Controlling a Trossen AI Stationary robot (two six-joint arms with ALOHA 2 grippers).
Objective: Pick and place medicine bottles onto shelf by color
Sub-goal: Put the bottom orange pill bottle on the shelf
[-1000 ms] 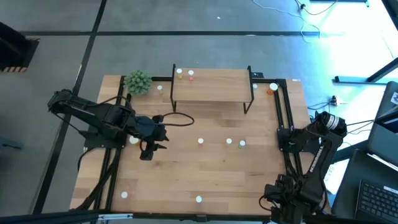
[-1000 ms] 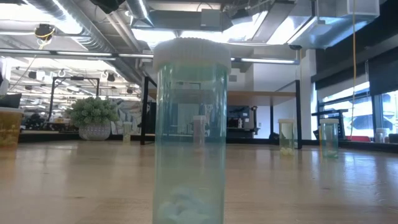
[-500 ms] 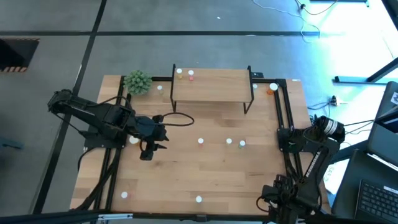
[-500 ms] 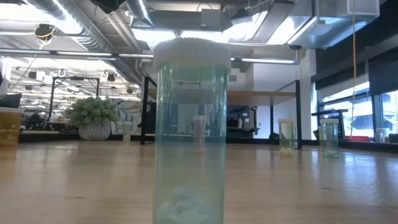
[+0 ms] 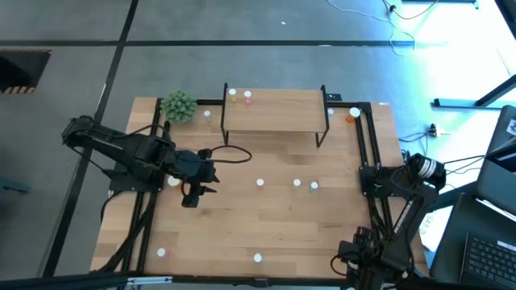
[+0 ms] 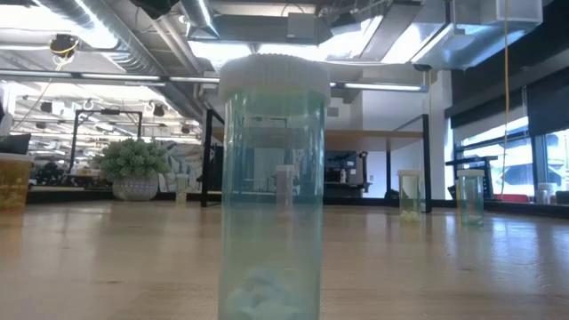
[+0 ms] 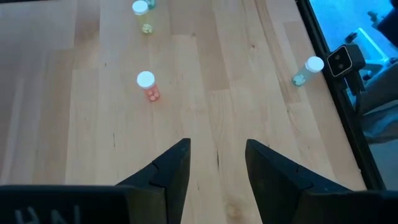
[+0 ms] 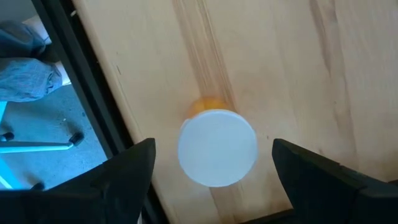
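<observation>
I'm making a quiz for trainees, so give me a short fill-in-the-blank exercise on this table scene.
1. The right end effector hangs open above a bottle with a ____ cap.
2. The left end effector holds ____.
3. The shelf carries ____ bottles.
4. The plant stands at the shelf's ____ end in the high view.

Missing words: white; nothing; two; left

Illumination: daylight is flooding in from the right, washing the floor (image 5: 451, 40) bluish-white.
Ceiling lights (image 6: 373, 27): glaring in the low view.
Focus: the nearest bottle (image 6: 271, 187) is blurring softly.
Shadows: lying faint on the table (image 5: 266, 217).
</observation>
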